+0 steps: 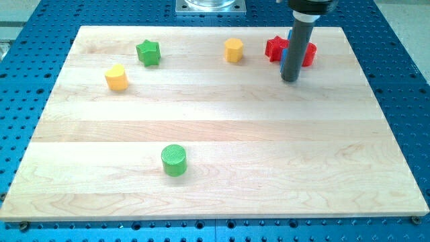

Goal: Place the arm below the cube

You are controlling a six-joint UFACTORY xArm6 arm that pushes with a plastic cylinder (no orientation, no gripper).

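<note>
Biggest worry first: the blue pegboard bench (pixel 40 27) carries a smooth, bare wooden board (pixel 215 121), so anything I bump will just slide. The board has loads of free room toward the view's bottom and left of my tip, but the bench around it is only holes, with a metal plate poking in at the view's top.

There's no claw on this arm, just a dark rod, so nothing opens, shuts or holds anything. My tip (pixel 290 80) sits on the wood just below the blue cube (pixel 285 59), which is mostly hidden behind the rod. I'd guess they're very close, but I can't tell if they touch. If I creep any further up, I'd shove the cube into the red block (pixel 274 48) packed around it (one piece or two, can't tell) and wreck the layout.

The rest is out of harm's way, all to the view's left of my tip: a yellow block (pixel 233 50) near, a green star (pixel 148 52) and yellow heart (pixel 116 78) well apart, and a green cylinder (pixel 174 160) far down-left
</note>
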